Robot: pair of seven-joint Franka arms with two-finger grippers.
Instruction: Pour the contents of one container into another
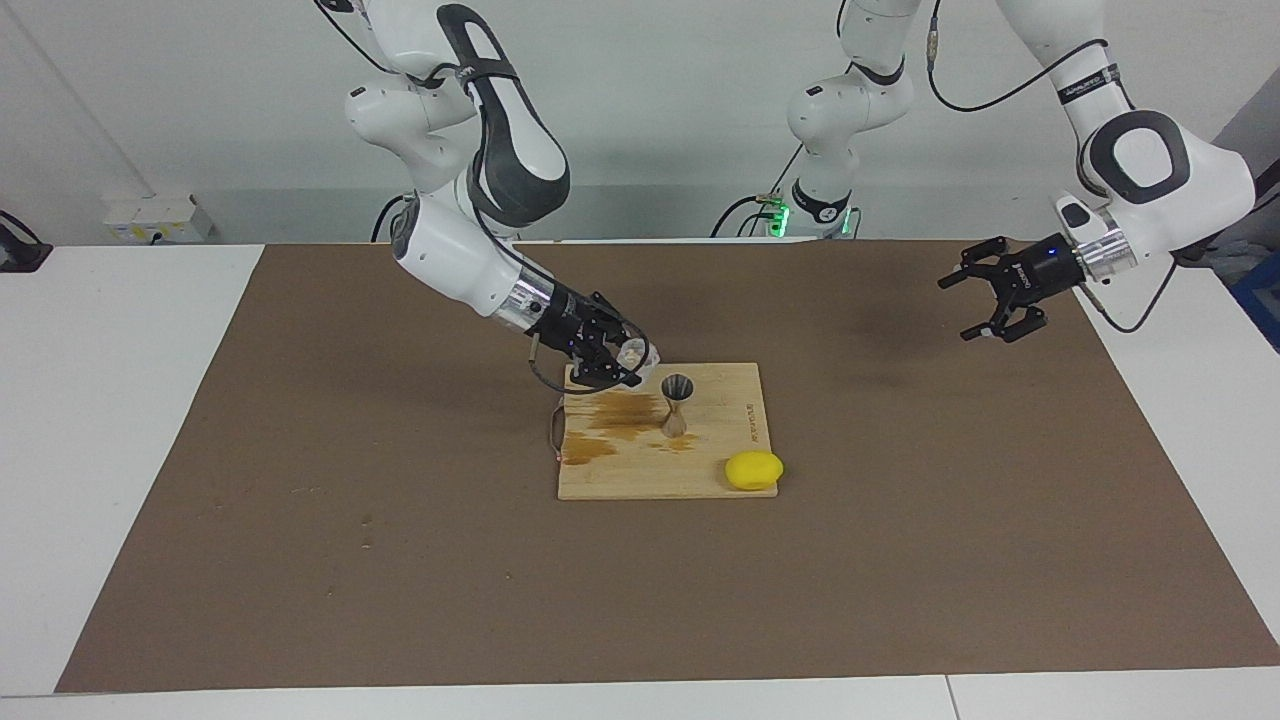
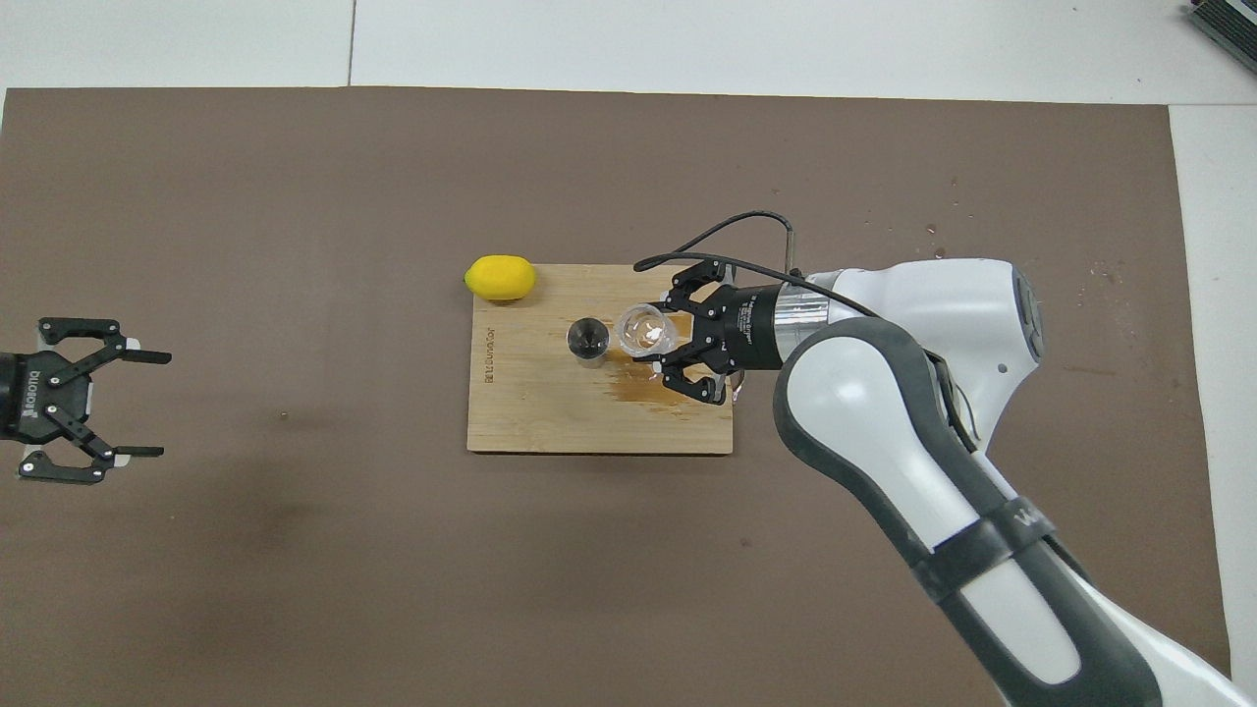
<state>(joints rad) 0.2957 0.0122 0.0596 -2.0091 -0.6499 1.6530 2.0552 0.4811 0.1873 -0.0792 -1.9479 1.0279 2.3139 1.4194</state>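
Glass cup is held clamped in the right gripper, raised over the wooden board and tipped, mouth leaning toward the jigger. Key relation: the cup's lip sits just beside the jigger's upper rim, on the side toward the right arm's end of the table, slightly above it; in the overhead view the two rims are nearly touching. Jigger is upright on the board, long axis vertical. Pour judged as starting; further tilt is needed with the lip kept over the narrow mouth. Brown stains mark the board under the cup. Lemon lies at the board's corner farther from the robots. Left gripper is open, empty, still drawing back above the mat toward its own end.
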